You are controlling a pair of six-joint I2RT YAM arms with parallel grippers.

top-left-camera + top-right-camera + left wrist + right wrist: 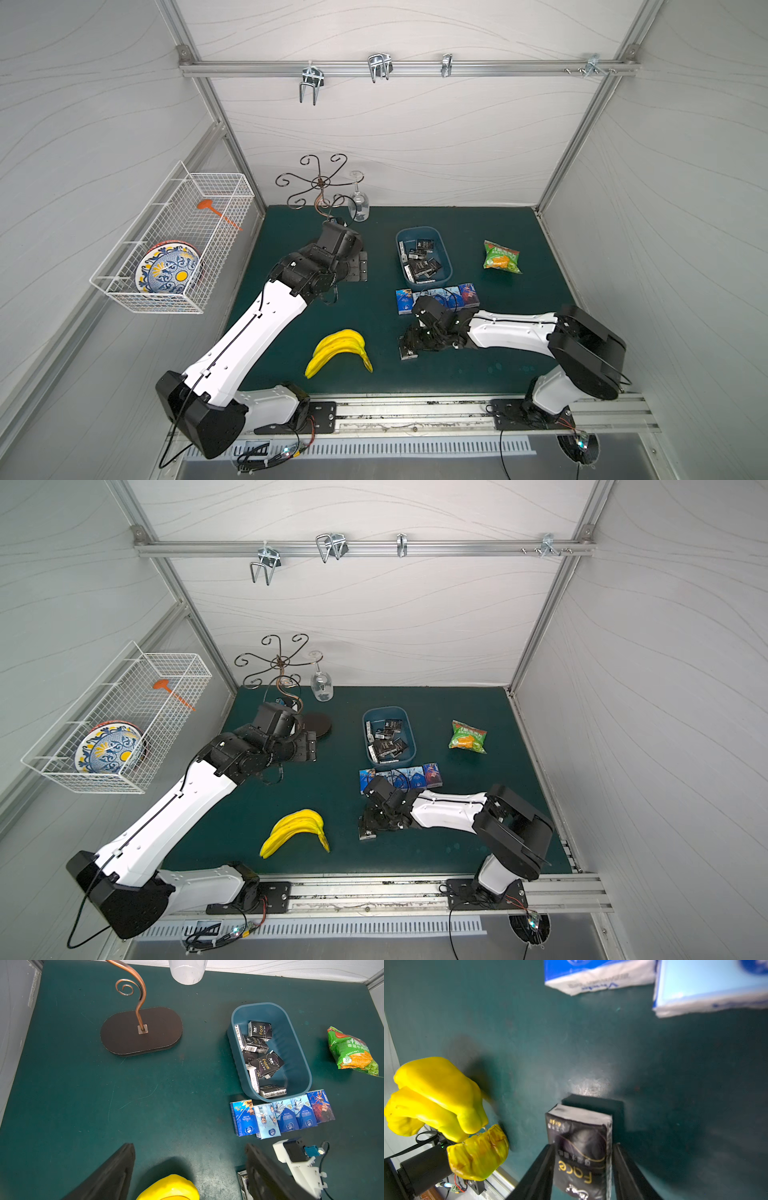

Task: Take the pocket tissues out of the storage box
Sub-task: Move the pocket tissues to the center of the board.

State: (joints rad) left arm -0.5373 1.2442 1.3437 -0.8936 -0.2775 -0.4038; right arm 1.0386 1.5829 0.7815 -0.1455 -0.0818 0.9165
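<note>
The right gripper (582,1146) is pinching a black packet (577,1126) by its edges, with gold "Face" lettering showing between the fingers. It is holding the packet low over the mat, probably to start a second row at six o'clock of the five blue packets (284,1115). Those are lying side by side at six o'clock of the box (301,1053), where the remaining packets (266,1061) — also marked "Face" — are lying jumbled. The left gripper (189,1147) is hanging spread and empty.

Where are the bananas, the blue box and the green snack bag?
bananas (337,350): a top view, middle of the yellow bunch.
blue box (295,1057): left wrist view, its bare inside.
green snack bag (467,737): a top view, middle of the bag.
</note>
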